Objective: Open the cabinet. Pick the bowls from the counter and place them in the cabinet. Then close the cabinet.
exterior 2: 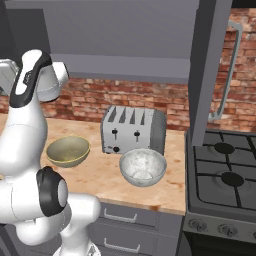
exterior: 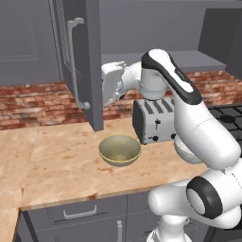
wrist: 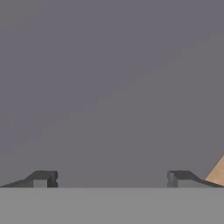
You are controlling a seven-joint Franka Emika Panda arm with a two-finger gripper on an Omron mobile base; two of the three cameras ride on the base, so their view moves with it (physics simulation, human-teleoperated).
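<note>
We find the cabinet (exterior: 87, 61) open: in the left base view one door stands swung out edge-on at about 11 o'clock of the frame, its long silver handle (exterior: 74, 61) facing left, and in the right base view the other door (exterior 2: 209, 70) hangs out at 2 o'clock above the stove (exterior 2: 225, 175). We judge the opening step still under way. Both bowls remain on the counter (exterior: 52, 160); the olive-tan bowl (exterior: 119, 150) sits just in front of the toaster (exterior: 153, 120), toward its left end, and the white marbled bowl (exterior 2: 143, 167) sits at 5 o'clock of the toaster in the right base view. Neither is held or stowed (loading and closing are left). The gripper (wrist: 112, 179), in the hand view, has its fingertips spread wide apart with nothing between them, facing a plain grey surface, close to the open door.
</note>
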